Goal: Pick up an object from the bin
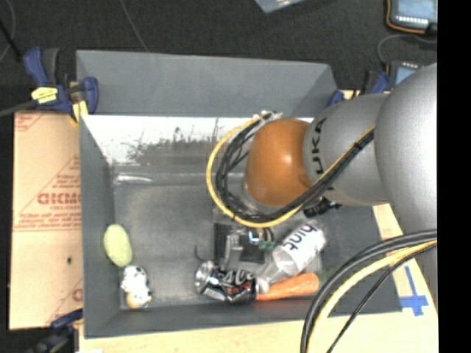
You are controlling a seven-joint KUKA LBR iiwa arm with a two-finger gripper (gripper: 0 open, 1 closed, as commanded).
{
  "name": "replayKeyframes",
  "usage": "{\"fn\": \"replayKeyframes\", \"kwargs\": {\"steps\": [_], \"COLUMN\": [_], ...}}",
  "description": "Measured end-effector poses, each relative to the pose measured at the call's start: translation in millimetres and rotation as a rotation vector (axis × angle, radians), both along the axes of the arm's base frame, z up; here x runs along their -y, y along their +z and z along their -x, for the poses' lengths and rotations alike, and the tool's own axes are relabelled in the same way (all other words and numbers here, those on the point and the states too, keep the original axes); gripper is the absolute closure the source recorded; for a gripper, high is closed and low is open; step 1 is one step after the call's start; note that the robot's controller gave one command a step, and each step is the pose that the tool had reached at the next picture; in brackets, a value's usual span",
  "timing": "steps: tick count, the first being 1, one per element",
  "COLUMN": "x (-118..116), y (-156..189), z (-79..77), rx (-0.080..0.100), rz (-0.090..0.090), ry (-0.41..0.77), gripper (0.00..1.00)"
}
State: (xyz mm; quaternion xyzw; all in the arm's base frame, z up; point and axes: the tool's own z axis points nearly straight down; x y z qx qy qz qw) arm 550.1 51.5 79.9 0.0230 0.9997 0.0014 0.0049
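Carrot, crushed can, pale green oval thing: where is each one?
Carrot [291, 287]: camera view, middle of its orange body.
Crushed can [221, 284]: camera view, its dented side.
Pale green oval thing [118, 245]: camera view, its centre.

The bin [96, 197] has bare floor across its middle and back, a wide open stretch running from the left wall to the arm [353, 160]. On the left, a pale green fruit [118, 245] and a small cow toy [136, 285] sit close together by the wall, the toy in the front left corner, with plenty of room behind them. The front right is crowded: a crushed can [224, 282], a carrot [288, 287] and a clear bottle [298, 248] lie packed against each other along the front wall, the gripper [228, 259] low just above the can. The arm, its orange cover [276, 160] and looped cables [219, 169] overhang the right half, closing off the way down there.
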Motion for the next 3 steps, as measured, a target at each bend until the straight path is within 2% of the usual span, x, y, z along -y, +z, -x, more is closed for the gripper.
{"fn": "replayKeyframes", "kwargs": {"steps": [1,2,3], "x": [20.0,27.5,27.5], "y": [-7.0,-6.5,-6.5], "z": [-11.4,-63.4,-63.4], "rx": [0.005,0.006,0.005], "rz": [-0.002,-0.003,-0.003], "ry": [-0.027,-0.102,-0.103], "gripper": [0.00,1.00,1.00]}}
